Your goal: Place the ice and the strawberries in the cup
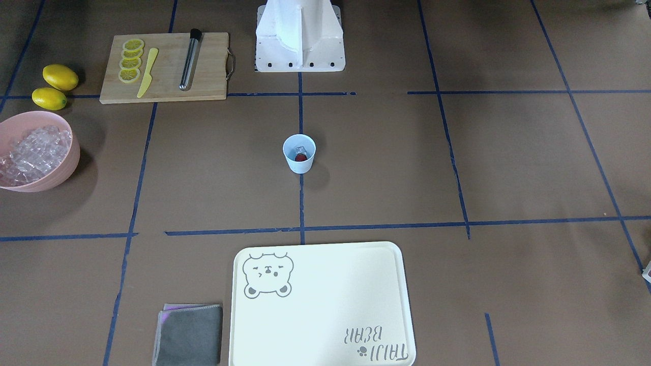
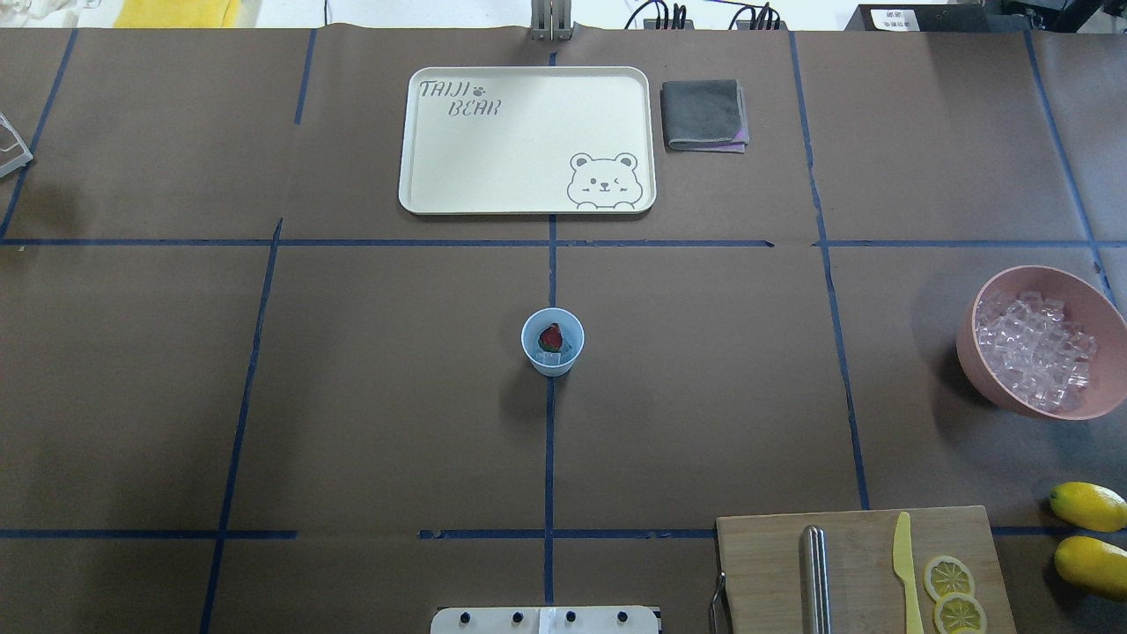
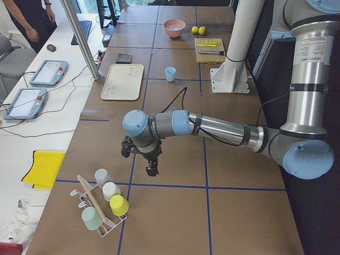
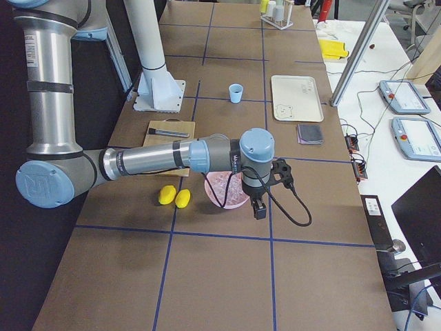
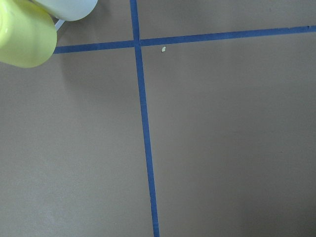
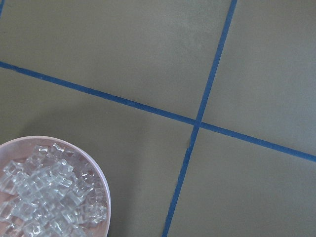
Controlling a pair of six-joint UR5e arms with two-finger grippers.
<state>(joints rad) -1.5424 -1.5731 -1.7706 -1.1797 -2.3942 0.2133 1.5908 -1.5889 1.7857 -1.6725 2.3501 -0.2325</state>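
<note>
The pale-blue cup stands upright at the table's middle, also in the overhead view. Inside it lie the dark-red strawberry and a clear ice cube. More ice fills the pink bowl on the right side. My left gripper hangs high over the table's left end, far from the cup. My right gripper hangs beside the pink bowl. Both show only in the side views, so I cannot tell if they are open or shut.
A cream tray and a folded grey cloth lie at the far edge. A wooden board holds a muddler, a yellow knife and lemon slices; two lemons lie beside it. A rack of cups stands near my left gripper.
</note>
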